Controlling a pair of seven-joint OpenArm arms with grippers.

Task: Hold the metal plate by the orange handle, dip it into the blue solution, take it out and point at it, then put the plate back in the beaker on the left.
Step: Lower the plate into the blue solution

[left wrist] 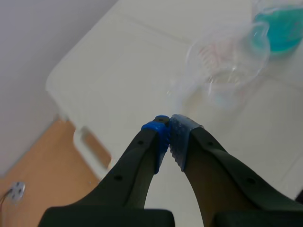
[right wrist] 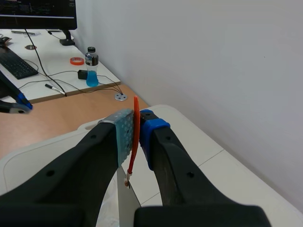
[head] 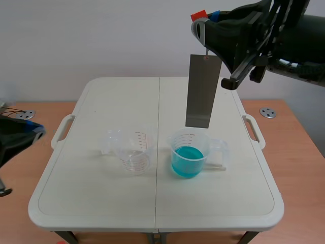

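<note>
The right hand (right wrist: 137, 137) pinches the orange handle (head: 198, 16) so the metal plate (head: 202, 91) hangs straight above the beaker of blue solution (head: 189, 152), apparently for dipping; the left hand (left wrist: 169, 132), pressed together, moves at the side

The metal plate (head: 203, 91) hangs over the blue beaker (head: 189, 155); the clear beaker (head: 133, 152) beside stands unblocked.

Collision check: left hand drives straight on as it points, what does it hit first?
The shut left hand would likely meet the white table top first, passing just beside the clear beaker; depth is unclear.
</note>
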